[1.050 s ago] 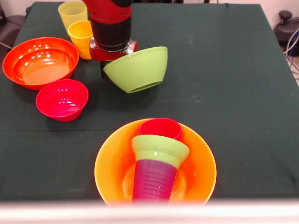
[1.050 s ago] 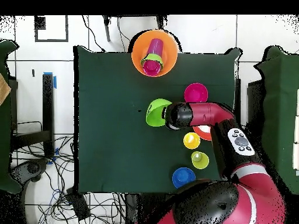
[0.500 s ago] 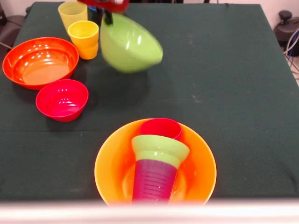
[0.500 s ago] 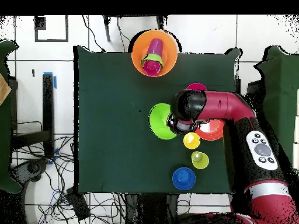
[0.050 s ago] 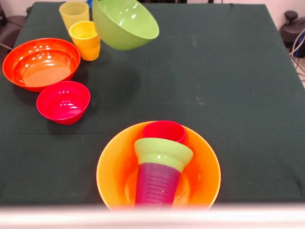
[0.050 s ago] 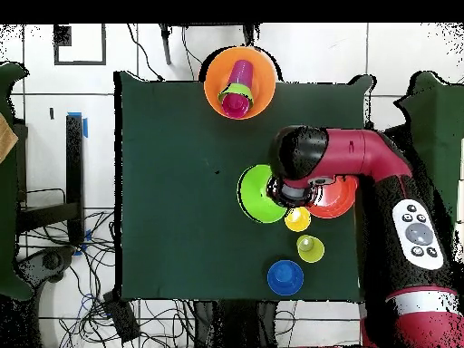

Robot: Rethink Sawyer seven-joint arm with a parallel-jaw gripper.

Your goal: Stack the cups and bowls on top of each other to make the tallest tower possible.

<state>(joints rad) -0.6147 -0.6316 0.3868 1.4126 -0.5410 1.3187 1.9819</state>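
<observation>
Large green bowl [image 5: 125, 22] was airborne, tilted, mouth up, its shadow on the green table [image 5: 228, 71], at 12 o'clock from the tower [image 5: 160, 162]. In the overhead view the gripper [image 6: 276, 190] sat at the bowl's rim; couldn't tell how the jaws stood, though the bowl hung from it. Tower lay in the large yellow-orange bowl [image 5: 114, 162]. Orange-red bowl [image 5: 40, 62], red-pink bowl [image 5: 63, 101] and both yellow cups [image 5: 85, 39] sat around 10–11 o'clock.

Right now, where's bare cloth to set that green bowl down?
Bare: the table's whole right side in the front view, plus the middle between the large green bowl and the tower. Crowded: the left, around the orange-red bowl, red-pink bowl and yellow cups.
</observation>
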